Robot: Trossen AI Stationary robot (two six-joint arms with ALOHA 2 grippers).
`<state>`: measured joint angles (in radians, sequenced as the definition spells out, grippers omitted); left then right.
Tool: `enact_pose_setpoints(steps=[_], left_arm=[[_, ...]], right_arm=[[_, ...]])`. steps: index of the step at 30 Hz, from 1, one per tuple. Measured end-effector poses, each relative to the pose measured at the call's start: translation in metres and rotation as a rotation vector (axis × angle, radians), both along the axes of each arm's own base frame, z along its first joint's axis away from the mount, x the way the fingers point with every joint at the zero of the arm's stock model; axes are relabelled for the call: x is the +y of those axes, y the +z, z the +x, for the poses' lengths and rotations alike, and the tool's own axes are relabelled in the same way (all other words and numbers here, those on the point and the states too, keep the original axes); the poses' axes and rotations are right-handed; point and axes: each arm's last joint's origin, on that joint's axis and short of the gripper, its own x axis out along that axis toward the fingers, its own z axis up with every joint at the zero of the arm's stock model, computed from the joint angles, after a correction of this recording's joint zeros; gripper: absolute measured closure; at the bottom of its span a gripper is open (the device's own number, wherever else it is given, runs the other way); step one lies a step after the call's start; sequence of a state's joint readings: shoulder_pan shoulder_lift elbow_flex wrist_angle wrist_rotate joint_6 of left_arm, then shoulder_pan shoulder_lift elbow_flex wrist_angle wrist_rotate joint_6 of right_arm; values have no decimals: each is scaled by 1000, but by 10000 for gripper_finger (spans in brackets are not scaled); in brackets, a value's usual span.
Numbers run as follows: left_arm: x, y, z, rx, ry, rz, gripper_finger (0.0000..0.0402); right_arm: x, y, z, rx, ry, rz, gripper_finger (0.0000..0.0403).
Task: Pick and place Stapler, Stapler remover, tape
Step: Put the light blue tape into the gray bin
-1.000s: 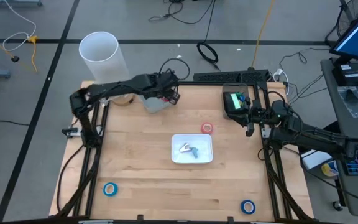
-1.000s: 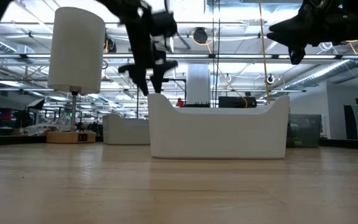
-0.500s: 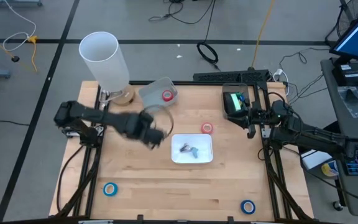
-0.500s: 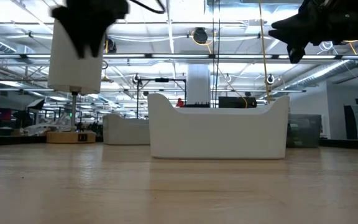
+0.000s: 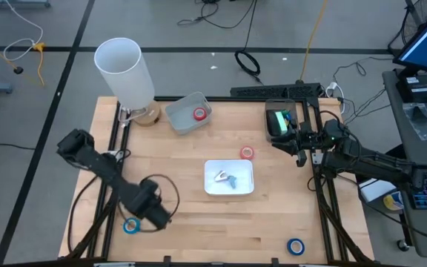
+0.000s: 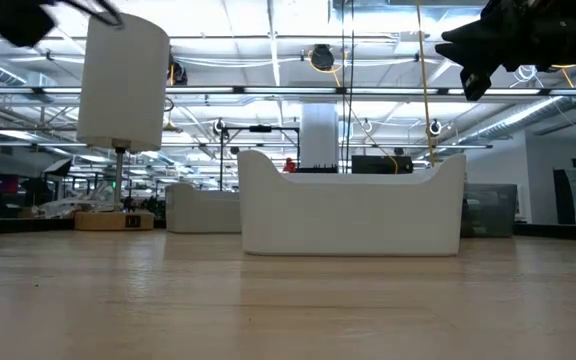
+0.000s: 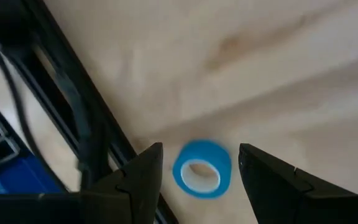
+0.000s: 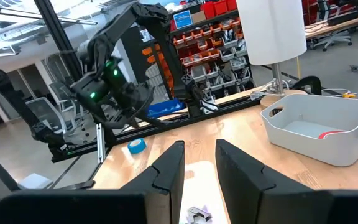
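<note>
Left gripper (image 5: 145, 215) hangs over the near-left corner of the table (image 5: 191, 230), jaws parted and empty. Blue tape (image 5: 130, 225) lies flat on the wood just beside it, at about 8 o'clock from the gripper in the high view. In the left wrist view the same roll (image 7: 202, 169) sits in the gap between the two fingers (image 7: 135, 180), hole up, near the table's edge rail; whether the tips are down at its level I cannot tell.

The roll is a ring, so no long axis: any approach angle across it should do.

Right gripper (image 5: 286, 141) waits at the table's right edge, about 2 o'clock from the white tray (image 5: 212, 187). Its fingers stand a little apart, nothing between them in the right wrist view.

Other tape:
- red roll (image 5: 247, 153) on the wood at the tray's 1 o'clock
- red roll (image 5: 199, 113) in the grey bin (image 5: 178, 117) at the far side
- second blue roll (image 5: 295, 245) near the near-right corner

Left arm is plainly the nearer to the near-left blue roll. The next move looks like a straight descent and a close across the ring.
</note>
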<state>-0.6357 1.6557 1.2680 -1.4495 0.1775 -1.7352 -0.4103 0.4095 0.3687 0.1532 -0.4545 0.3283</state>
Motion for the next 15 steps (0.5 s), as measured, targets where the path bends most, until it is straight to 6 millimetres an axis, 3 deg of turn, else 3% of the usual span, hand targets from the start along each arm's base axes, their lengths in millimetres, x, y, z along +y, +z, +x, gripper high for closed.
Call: enact_pose_setpoints(steps=[15], left_arm=[[-49,-45,-50,70,75,-103,190]], right_arm=[[0,0,0,0,0,-7,316]])
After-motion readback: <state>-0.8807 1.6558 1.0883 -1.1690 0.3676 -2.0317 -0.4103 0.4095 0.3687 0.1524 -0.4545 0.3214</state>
